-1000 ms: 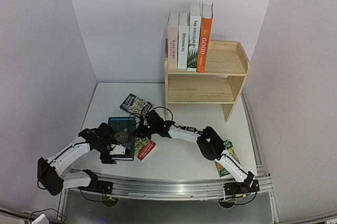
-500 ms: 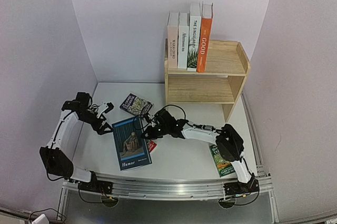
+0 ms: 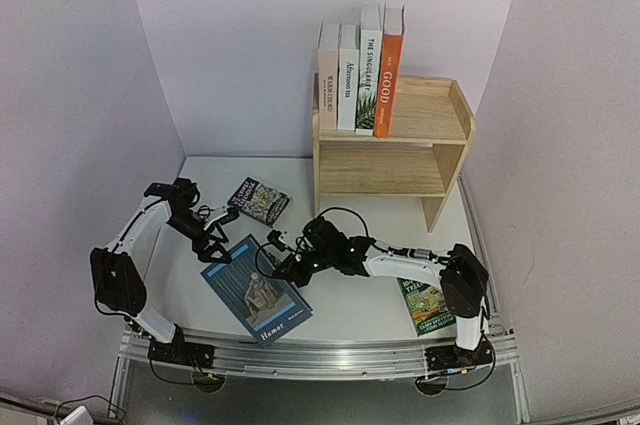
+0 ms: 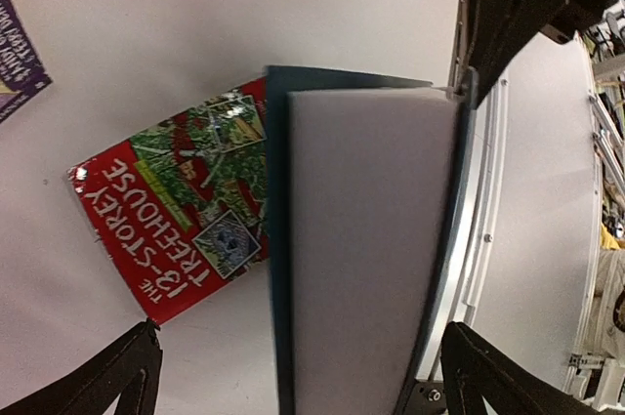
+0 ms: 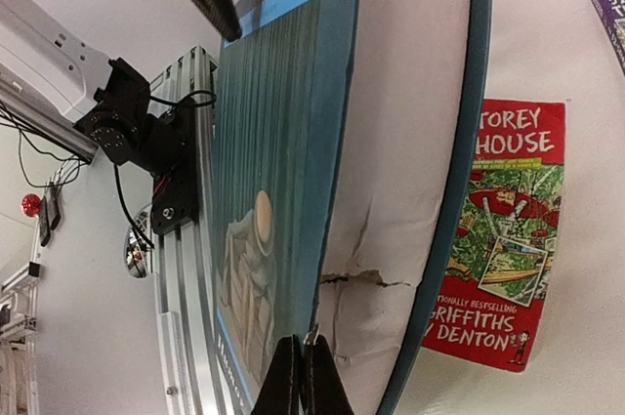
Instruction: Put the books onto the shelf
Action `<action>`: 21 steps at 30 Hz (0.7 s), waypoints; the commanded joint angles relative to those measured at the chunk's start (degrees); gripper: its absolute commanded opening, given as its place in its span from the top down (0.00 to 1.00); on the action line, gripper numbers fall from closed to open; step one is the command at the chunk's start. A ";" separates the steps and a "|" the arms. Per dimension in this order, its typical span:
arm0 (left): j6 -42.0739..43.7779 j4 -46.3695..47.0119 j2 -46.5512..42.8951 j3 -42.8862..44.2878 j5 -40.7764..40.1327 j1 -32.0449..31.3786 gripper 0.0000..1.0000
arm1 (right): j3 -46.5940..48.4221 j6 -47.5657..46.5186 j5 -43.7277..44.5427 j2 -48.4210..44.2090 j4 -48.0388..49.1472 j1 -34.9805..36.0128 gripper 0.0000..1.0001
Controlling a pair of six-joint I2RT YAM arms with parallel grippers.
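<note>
**Open left hand hanging over a propped-up book**

The left hand [image 4: 298, 352] is hanging with its black fingers [image 4: 112, 381] spread wide at the lower corners, gripping nothing. Between them a dark blue book [image 4: 371, 249] is standing tilted, its pale page block facing the camera and partly hiding a red "The 13-Storey Treehouse" book [image 4: 171, 225] lying flat on the white surface [image 4: 293, 15]. The right hand [image 4: 467, 88] is pinching the dark blue book's upper corner, with a metal rail [image 4: 488, 239] running just behind.

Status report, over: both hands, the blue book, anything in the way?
Left hand open. Right hand shut on blue book, tilted up. Red book lies under it; shelf top half free.
</note>
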 commanded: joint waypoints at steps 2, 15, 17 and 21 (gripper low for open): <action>6.19 -13.20 -0.91 -0.49 3.79 -3.24 0.00 | -0.40 -9.60 -0.12 -2.42 0.70 -0.13 1.00; 2.48 -14.30 -1.61 -2.28 7.14 -6.67 0.32 | 0.75 -14.69 2.19 -1.90 0.79 -0.10 1.00; 2.17 -16.46 -0.97 -0.63 7.96 -6.66 0.44 | 0.84 -14.94 2.92 -1.90 0.85 -0.14 1.00; 0.69 -18.54 -1.85 0.55 7.91 -6.63 0.62 | 1.41 -15.14 4.68 -1.87 0.94 -0.33 1.00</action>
